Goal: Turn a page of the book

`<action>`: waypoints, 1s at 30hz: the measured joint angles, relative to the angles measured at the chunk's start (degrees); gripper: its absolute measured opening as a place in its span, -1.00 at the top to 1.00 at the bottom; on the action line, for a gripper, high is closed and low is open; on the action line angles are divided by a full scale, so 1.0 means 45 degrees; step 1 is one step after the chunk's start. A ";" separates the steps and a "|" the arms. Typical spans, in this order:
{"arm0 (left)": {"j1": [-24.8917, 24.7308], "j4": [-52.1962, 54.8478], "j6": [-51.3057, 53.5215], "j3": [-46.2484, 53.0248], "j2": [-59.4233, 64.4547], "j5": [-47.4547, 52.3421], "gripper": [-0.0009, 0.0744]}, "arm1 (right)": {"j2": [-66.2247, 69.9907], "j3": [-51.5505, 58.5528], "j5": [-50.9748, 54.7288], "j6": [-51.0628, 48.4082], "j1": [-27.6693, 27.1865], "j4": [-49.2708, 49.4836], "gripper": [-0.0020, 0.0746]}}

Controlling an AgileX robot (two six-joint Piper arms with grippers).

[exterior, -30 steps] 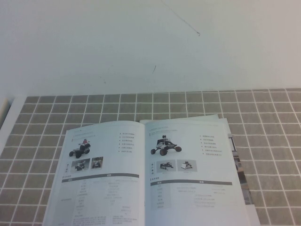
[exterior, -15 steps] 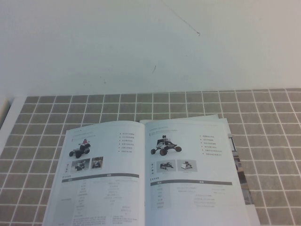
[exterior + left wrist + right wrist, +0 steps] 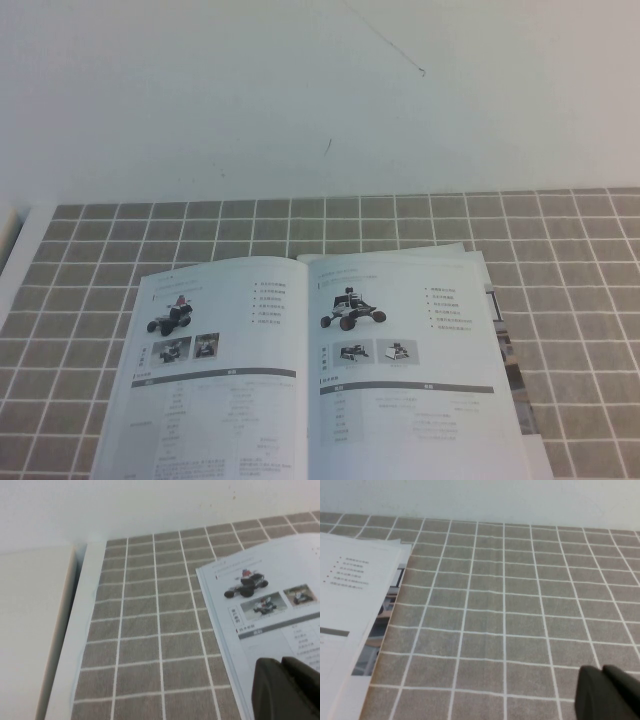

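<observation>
Left gripper (image 3: 290, 687), fingers pressed together, hovers short of the glossy book (image 3: 310, 370); right gripper (image 3: 610, 692), likewise clenched, hangs beside it. Both are cut off at frame edge.

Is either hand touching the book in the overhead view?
No, the book lies open on the tiled table with neither hand in that view.

Left hand (image 3: 287, 690) short of book (image 3: 265, 605) (open, lying flat).
</observation>
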 joint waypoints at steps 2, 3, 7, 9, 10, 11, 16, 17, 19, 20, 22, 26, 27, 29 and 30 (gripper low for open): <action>0.0000 0.0031 0.0000 0.0048 0.0000 -0.0671 0.99 | 0.0000 0.0056 -0.0372 0.0000 0.0000 -0.0055 0.95; 0.0000 0.0048 0.0000 0.0048 0.0000 -0.1248 0.99 | 0.0000 0.0082 -0.0669 0.0000 0.0000 -0.0088 0.95; 0.0000 0.0073 0.0000 0.0048 0.0000 -0.4670 0.99 | 0.0000 0.0087 -0.2560 0.0000 0.0000 -0.0110 0.95; 0.0000 0.0082 0.0000 0.0048 0.0000 -0.6498 0.99 | 0.0000 0.0087 -0.3597 -0.0049 0.0000 -0.0135 0.95; 0.0000 0.0095 0.0000 0.0048 0.0000 -0.7201 0.99 | 0.0000 0.0087 -0.4037 -0.0147 0.0000 -0.0135 0.95; 0.0000 0.0095 0.0000 0.0048 0.0000 -0.7886 0.99 | 0.0000 0.0087 -0.4544 -0.0304 0.0000 -0.0135 0.95; 0.0000 0.0143 0.0000 0.0048 0.0000 -1.1352 0.99 | 0.0000 0.0087 -0.6890 -0.1144 0.0000 -0.0135 0.95; 0.0000 0.0143 0.0000 0.0048 0.0000 -1.1896 0.99 | 0.0000 0.0087 -0.7331 -0.1144 0.0000 -0.0135 0.95; 0.0000 0.0143 0.0000 0.0048 0.0000 -1.2729 0.99 | 0.0000 0.0087 -0.7993 -0.1117 0.0000 -0.0135 0.95; 0.0000 0.0143 0.0000 0.0048 0.0000 -1.2957 0.99 | 0.0000 0.0087 -0.8327 -0.1098 0.0000 -0.0135 0.95; 0.0000 0.0143 0.0000 0.0048 0.0000 -1.3353 0.99 | 0.0000 0.0087 -0.8852 -0.1039 0.0000 -0.0135 0.95; 0.0000 0.0202 -0.0249 0.0048 0.0000 -1.3657 0.99 | 0.0000 0.0087 -1.0116 -0.0990 0.0000 -0.0081 0.95; 0.0000 0.0279 -0.0537 0.0048 0.0000 -1.3680 0.99 | 0.0000 0.0087 -1.0366 -0.0826 0.0000 0.0015 0.95; 0.0000 0.0506 -0.1324 0.0048 0.0000 -1.3567 0.99 | 0.0000 0.0087 -1.0691 -0.0436 0.0000 0.0112 0.95; 0.0000 0.0713 -0.1747 0.0007 -0.0020 -1.3227 0.99 | 0.0000 0.0087 -1.0769 -0.0162 0.0000 0.0112 0.95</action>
